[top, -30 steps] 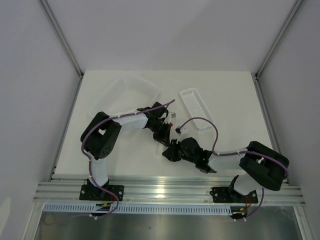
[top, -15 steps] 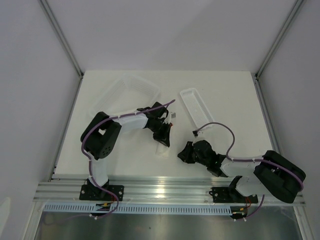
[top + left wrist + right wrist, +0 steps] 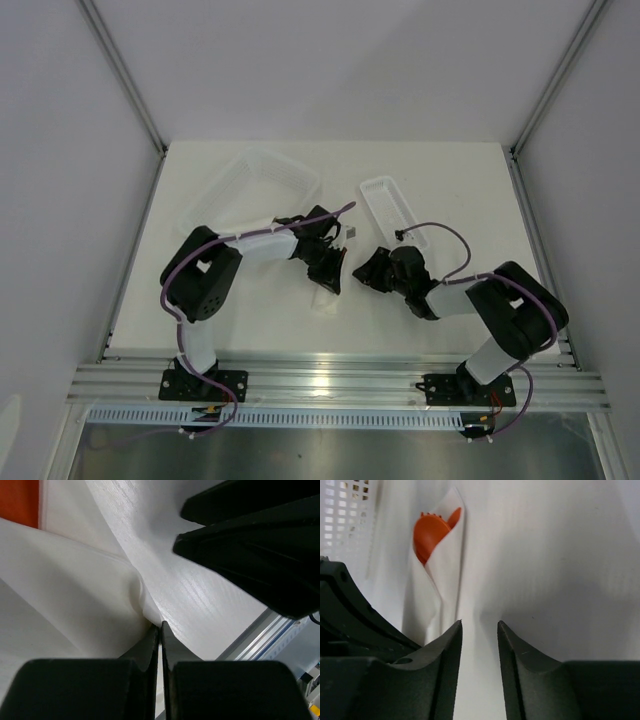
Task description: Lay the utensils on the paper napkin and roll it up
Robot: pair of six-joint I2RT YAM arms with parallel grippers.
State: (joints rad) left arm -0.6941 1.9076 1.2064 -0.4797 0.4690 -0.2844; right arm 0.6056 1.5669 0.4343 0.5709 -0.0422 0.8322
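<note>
- The counter (image 3: 235,315) carries a perforated basket (image 3: 255,178) toward its far left corner and a narrow white tray (image 3: 392,212) nearer its far edge, right of the middle. Neither is judged to matter to the step in hand.
- The left gripper (image 3: 160,626) is closed tight near the middle of the counter. A fold of thin white paper is seen running into its fingertips, so the wrap is judged to be pinned there.
- The right gripper (image 3: 480,625) is held just beside the roll, on the side toward the right edge. Its jaws are parted a moderate way, nothing is between them, and the roll is not touched.
- The paper napkin (image 3: 434,587) lies near the middle of the counter, a little toward the near edge, and is already wrapped into a loose, tapered roll. Rolling is therefore judged to be the step in hand, at a late stage.
- The utensils (image 3: 431,530) are enclosed in the napkin. Only orange tips, a rounded bowl and a toothed edge, are seen at the open end away from the pinch, so placing is judged done.
- For the next move, the loose outer flap is to be pressed or turned in by the right gripper while the pinch is kept. A light touch is called for, so that the soft paper is not torn and the utensils are not pushed out of the open end.
</note>
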